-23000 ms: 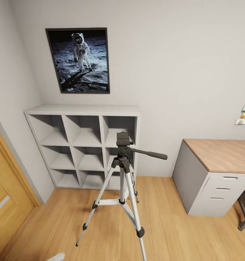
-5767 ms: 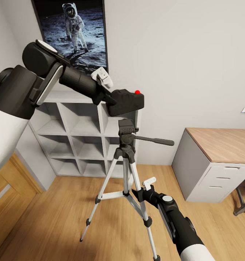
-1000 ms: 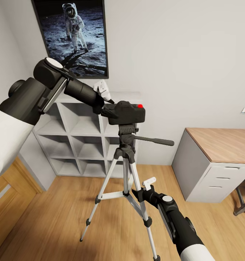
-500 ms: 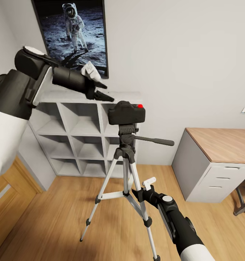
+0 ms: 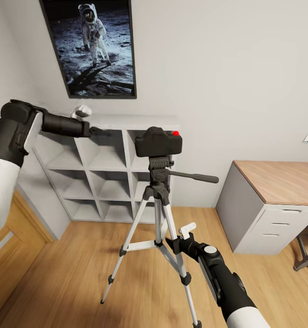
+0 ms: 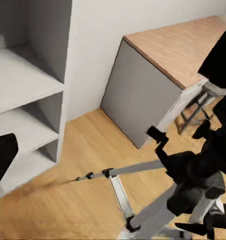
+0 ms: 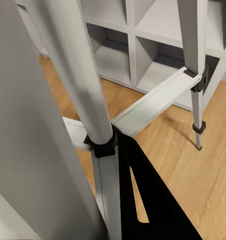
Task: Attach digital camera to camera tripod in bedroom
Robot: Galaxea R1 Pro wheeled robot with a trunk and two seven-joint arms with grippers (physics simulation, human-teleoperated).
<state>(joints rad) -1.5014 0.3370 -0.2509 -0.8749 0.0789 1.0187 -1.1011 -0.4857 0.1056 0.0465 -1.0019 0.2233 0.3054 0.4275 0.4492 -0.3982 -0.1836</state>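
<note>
Step in hand: we are judging the mounting step as done, since the digital camera (image 5: 158, 142) is sitting level on the black head of the camera tripod (image 5: 157, 214), and we are now clearing the arms away.
Camera: it is resting upright on the tripod head with its red button on top, directly above the long pan handle that is pointing toward the worktop (image 5: 281, 193).
Left claw: our left claw (image 5: 98, 132) is hanging well apart from the camera, in front of the white cube shelf (image 5: 104, 168), holding nothing; from this angle we cannot tell how far its fingers are spread.
Right claw: our right claw (image 5: 174, 243) is sitting low, right against a silver tripod leg; in the right wrist view the leg (image 7: 87, 100) is passing beside a dark finger (image 7: 143, 200), but we cannot tell whether the claw is gripping it or just lying alongside.
Setting: we are standing in the bedroom, with the astronaut picture (image 5: 97, 48) above the shelf.
Next move: we are thinking the right arm needs to ease off the leg without nudging it, because a knock there could tip the tripod or shake the camera loose.
</note>
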